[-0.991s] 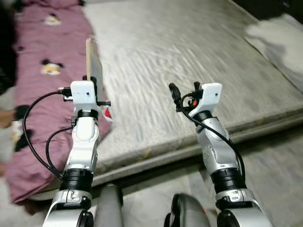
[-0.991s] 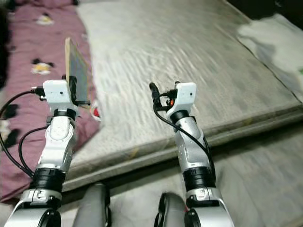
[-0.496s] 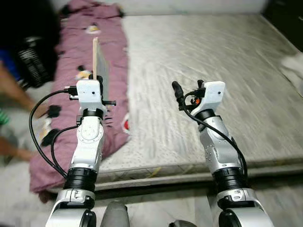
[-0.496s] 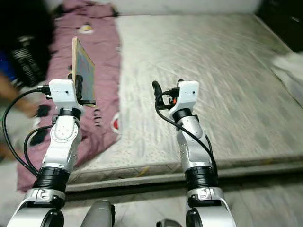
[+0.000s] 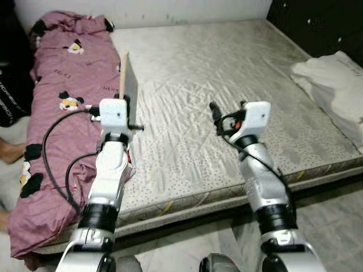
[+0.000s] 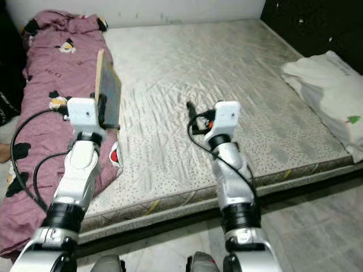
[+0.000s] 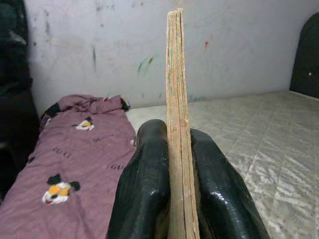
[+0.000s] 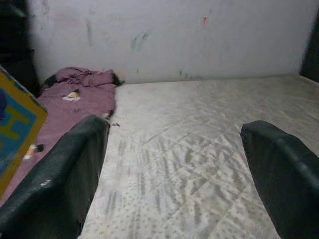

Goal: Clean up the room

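While both arms stand raised over the near edge of the mattress [image 5: 227,102], the head views show my left gripper [image 5: 126,99] pinching a thin book [image 5: 128,85] upright on its edge, above the seam where the purple quilt [image 5: 62,113] on the left meets the bare bed; a white pillow [image 5: 332,85] lies at the far right. My right gripper [image 6: 195,116] hovers near the middle of the mattress, carrying nothing. Left wrist view: the book's [image 7: 177,124] worn page edge rises between my two black fingers [image 7: 144,189], which press its covers from both sides. Right wrist view: my fingers [image 8: 60,184] are spread wide with bare mattress between them, and a corner of the book's blue-and-yellow cover [image 8: 17,134] shows. Judged step: carrying the picked-up book; next needs a proper place for it, none visible yet. A bare foot [image 5: 8,150] at the left edge is cut off; the book's title is unreadable.
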Tool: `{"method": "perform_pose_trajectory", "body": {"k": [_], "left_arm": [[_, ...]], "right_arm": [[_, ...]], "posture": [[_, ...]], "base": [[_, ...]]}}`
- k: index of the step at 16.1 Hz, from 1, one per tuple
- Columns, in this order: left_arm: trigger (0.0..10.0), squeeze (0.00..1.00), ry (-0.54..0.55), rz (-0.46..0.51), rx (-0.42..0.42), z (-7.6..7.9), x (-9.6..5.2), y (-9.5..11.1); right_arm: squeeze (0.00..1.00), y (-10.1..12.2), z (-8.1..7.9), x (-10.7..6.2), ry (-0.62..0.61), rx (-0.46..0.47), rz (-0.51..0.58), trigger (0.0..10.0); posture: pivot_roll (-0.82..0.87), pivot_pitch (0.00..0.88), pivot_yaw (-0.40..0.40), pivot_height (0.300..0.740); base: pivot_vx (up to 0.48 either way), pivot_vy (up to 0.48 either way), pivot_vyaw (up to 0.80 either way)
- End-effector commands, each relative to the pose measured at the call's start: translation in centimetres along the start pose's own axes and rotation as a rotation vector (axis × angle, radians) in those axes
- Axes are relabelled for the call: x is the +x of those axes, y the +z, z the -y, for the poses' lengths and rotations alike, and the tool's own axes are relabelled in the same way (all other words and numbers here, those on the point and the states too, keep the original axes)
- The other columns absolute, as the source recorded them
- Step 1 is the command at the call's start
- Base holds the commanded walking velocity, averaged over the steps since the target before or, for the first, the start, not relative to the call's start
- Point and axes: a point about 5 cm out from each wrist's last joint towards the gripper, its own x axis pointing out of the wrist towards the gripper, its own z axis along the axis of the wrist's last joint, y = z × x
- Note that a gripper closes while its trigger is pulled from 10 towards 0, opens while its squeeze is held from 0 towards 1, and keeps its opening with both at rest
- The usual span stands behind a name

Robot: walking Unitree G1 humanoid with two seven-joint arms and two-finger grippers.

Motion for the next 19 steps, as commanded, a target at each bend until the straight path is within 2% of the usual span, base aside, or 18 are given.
{"method": "perform_pose_trajectory", "body": {"k": [1,7,13,19], "left_arm": [[10.0,0.0,-0.011,0.03,-0.009,-0.1,0.0,0.7],[10.0,0.0,-0.052,-0.003,-0.042,0.7,-0.8,0.2],[10.0,0.0,-0.085,-0.012,-0.066,1.6,-1.3,0.4],[10.0,0.0,-0.097,-0.017,-0.073,1.7,-1.6,0.5]], "right_arm": [[0.0,-0.1,0.0,-0.4,-0.01,0.004,-0.009,10.0],[0.0,-1.1,-0.5,-1.4,0.013,-0.021,-0.046,10.0],[0.0,-1.6,0.5,-2.1,-0.012,-0.049,-0.075,10.0],[0.0,-1.7,-0.2,-2.4,0.01,-0.056,-0.082,10.0]], "posture": [[0.0,0.0,-0.015,0.74],[0.0,0.0,-0.026,0.74],[-0.01,0.019,-0.022,0.74],[-0.01,0.029,-0.028,0.74]], "base": [[0.0,0.0,0.0],[0.0,0.0,0.11],[0.0,0.0,0.0],[0.0,0.0,0.0]]}}
